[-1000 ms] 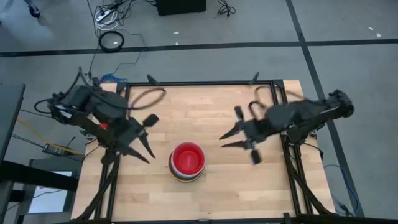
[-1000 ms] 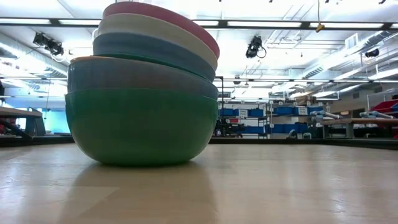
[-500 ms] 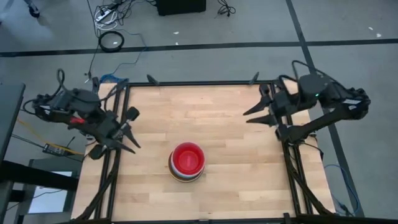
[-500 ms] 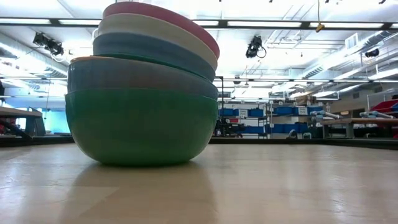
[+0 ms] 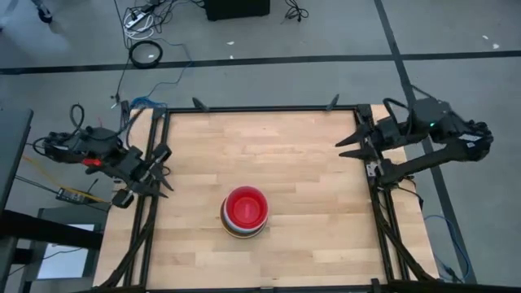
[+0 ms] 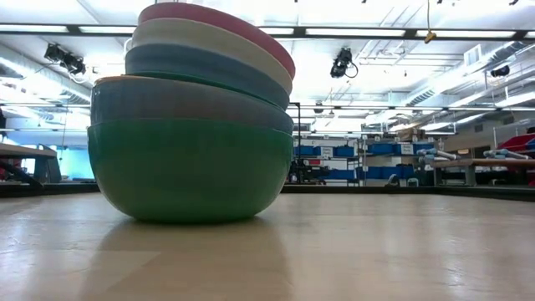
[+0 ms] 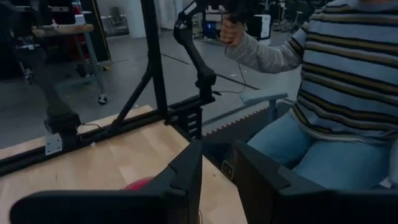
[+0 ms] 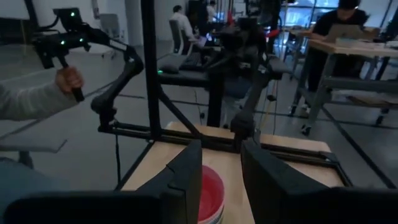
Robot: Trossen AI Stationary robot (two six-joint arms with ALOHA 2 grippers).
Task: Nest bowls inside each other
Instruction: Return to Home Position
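The bowls [image 5: 245, 210] stand nested in one stack at the middle of the table, nearer its front edge, with a red bowl [image 8: 210, 190] on top. In the low view a teal bowl [image 6: 191, 167] rests on the wood at the bottom, and blue, white and pink rims rise above it. My left gripper [image 5: 165, 172] is open over the table's left edge, pointing toward the stack, with nothing between its fingers [image 7: 186, 180]. My right gripper [image 5: 348, 137] is open over the far right edge and also holds nothing.
The black frame rails [image 5: 260, 108] run around the wooden table [image 5: 309, 179]. A seated person in a striped sweater [image 7: 348, 68] is beyond the table's edge, one hand [image 8: 67, 79] on a control handle. Cables [image 5: 146, 53] lie on the floor behind.
Both arms have drawn back from the stack. My left gripper has gone toward the table's left edge and sunk lower. My right gripper has gone toward the right and far edge. The stack of bowls has stayed where it was.
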